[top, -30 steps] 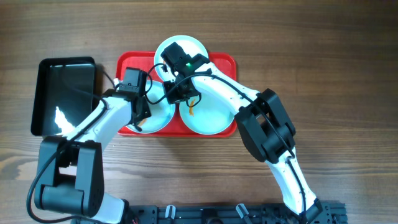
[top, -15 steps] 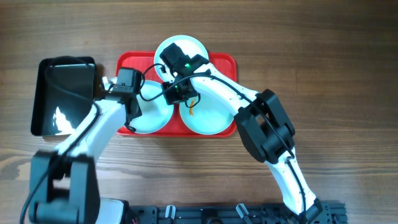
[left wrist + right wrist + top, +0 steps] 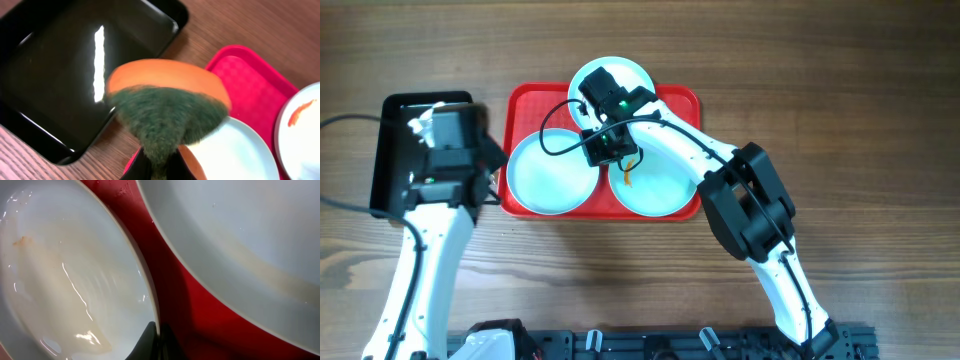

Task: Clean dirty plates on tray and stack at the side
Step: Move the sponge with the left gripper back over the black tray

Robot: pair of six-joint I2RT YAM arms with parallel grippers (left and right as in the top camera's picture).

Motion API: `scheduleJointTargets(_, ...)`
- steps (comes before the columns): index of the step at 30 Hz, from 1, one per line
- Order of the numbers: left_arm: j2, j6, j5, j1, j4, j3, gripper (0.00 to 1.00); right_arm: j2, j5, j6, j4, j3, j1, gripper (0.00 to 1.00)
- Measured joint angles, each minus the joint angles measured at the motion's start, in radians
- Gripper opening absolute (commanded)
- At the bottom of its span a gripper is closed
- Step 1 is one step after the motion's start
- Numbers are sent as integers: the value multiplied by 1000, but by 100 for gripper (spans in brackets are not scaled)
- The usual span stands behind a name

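Observation:
The red tray (image 3: 684, 100) holds three pale plates. The left plate (image 3: 548, 175) has a faint orange mark. The right plate (image 3: 660, 185) has an orange smear. The far plate (image 3: 630, 72) is partly under my right arm. My right gripper (image 3: 608, 150) sits where the plates meet. In the right wrist view it (image 3: 159, 337) is shut on the rim of a plate (image 3: 65, 295) that has a faint orange mark. My left gripper (image 3: 448, 125) is over the black tray and is shut (image 3: 160, 162) on a green and orange sponge (image 3: 165, 110).
A black rectangular tray (image 3: 400, 110) lies left of the red tray and also shows in the left wrist view (image 3: 60, 75). Wood table (image 3: 840, 120) surrounds both trays. A black cable (image 3: 552, 145) loops over the left plate.
My left arm has swung left, off the left plate to above the black tray, with the sponge in it. The left plate now shows in full. The right arm has not moved.

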Motion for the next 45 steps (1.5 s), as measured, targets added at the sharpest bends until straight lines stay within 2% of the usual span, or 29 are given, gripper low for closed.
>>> scheduleJointTargets(4,19,53,211,77,28,0,4,0,-10,0,4,0,0,4)
scheduleJointTargets(7,67,107,395,72,22,0,4,0,-13,-3,8,0,0,4)
scheduleJointTargets(10,125,134,505,49,14,0,3,0,-14,-3,8,0,0,4)
scheduleJointTargets(15,245,153,592,-13,16,0,4,0,-13,-7,8,0,0,4)
scheduleJointTargets(22,426,157,618,-42,35,0,4,0,-13,-15,8,0,-1,4)
scheduleJointTargets(26,459,157,629,-42,74,0,4,0,-13,-15,8,0,-2,4)
scheduleJointTargets(31,459,158,555,-46,85,0,4,0,-13,-15,7,0,-2,4)
scheduleJointTargets(41,454,158,136,-59,113,21,4,0,-24,-15,8,0,2,4)
scheduleJointTargets(45,457,173,35,-59,144,19,4,0,-28,-15,9,1,3,4)
